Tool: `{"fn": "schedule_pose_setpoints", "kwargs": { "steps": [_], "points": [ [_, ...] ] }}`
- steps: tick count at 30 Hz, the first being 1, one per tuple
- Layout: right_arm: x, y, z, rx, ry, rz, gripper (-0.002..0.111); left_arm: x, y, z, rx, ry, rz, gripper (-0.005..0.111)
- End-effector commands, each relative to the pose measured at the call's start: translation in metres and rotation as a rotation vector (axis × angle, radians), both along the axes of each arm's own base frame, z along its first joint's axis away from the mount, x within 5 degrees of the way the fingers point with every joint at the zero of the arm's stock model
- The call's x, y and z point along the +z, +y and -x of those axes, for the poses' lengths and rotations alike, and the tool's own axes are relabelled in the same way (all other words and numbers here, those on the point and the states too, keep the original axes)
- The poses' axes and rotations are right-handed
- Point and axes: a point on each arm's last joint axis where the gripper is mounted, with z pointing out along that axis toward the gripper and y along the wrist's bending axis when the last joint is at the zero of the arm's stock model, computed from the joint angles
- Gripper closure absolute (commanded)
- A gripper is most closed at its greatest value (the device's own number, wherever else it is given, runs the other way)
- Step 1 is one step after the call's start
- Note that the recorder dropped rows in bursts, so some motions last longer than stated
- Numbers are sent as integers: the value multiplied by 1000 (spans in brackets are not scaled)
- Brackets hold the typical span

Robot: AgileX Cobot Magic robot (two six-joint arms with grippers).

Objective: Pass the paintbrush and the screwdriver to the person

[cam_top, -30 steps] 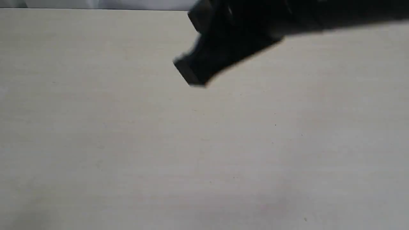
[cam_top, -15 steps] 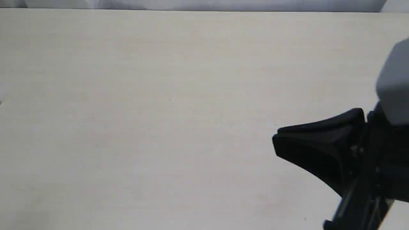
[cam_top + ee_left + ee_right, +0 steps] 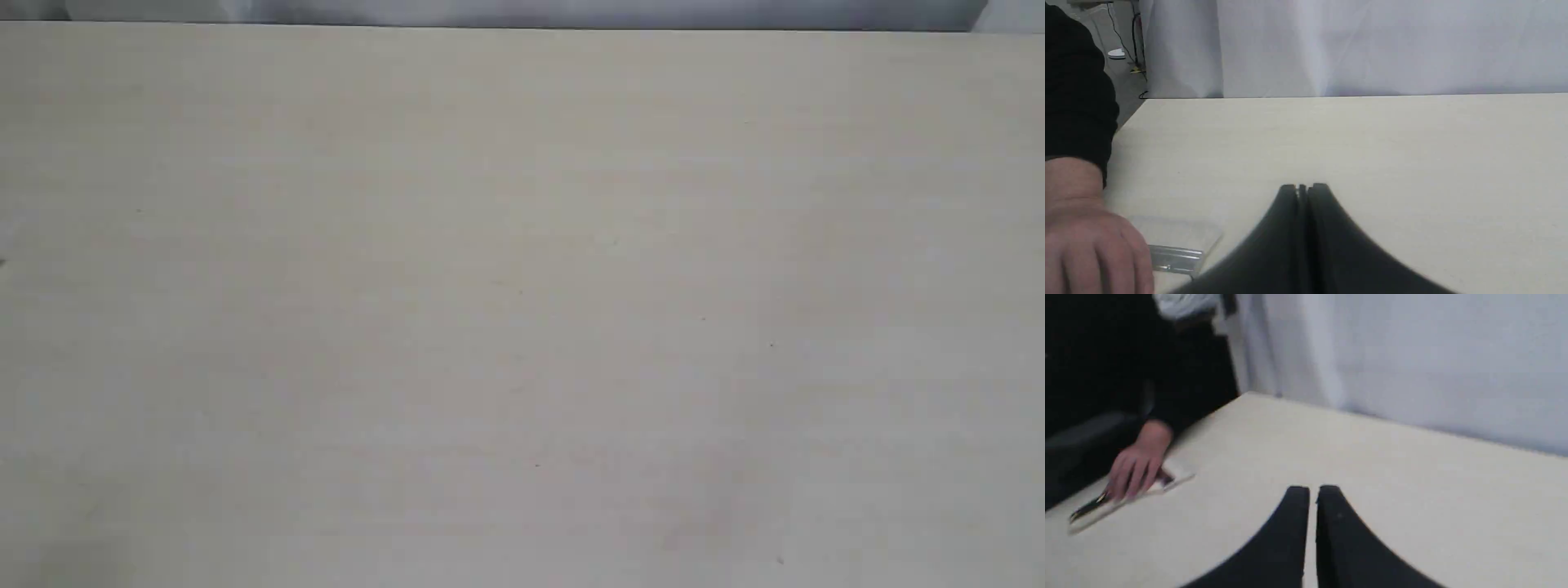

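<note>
Neither gripper nor any tool shows in the exterior view, only bare table (image 3: 522, 294). In the left wrist view the person's hand (image 3: 1090, 241) rests on the paintbrush (image 3: 1175, 257), whose silver ferrule and pale bristles stick out beside it. My left gripper (image 3: 1303, 187) is shut and empty, a short way from the brush. In the right wrist view the person's hand (image 3: 1137, 465) covers the paintbrush (image 3: 1177, 476) and the black screwdriver (image 3: 1086, 508) at the table's left side. My right gripper (image 3: 1312, 489) is shut, empty and well apart from them.
A white curtain (image 3: 1372, 45) hangs behind the table's far edge. The person's dark sleeve (image 3: 1180, 400) reaches over the table corner. Cables lie on the floor (image 3: 1126, 53) beyond that corner.
In the exterior view the black gripper swung from the top middle down to the lower right, then left the view altogether.
</note>
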Motion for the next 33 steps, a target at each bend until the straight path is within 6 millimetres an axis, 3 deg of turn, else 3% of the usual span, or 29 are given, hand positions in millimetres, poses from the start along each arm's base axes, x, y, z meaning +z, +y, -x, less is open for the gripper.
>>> {"fn": "schedule_pose_setpoints", "kwargs": {
  "steps": [1,8,12,23,33],
  "points": [
    [8,-14,7,-174,-122,-53,104,0,-1,0,-9,-6,5,107],
    [10,-28,8,-509,-163,-47,104,0,-1,0,-9,-6,5,107],
    [1,-33,9,-635,-163,-37,104,0,-1,0,-8,-7,3,107],
    [-68,-34,7,-698,-198,-82,104,0,-1,0,-8,-7,3,107],
    [-136,-37,-9,-703,-45,54,104,0,-1,0,-8,-7,3,107]
  ]
}}
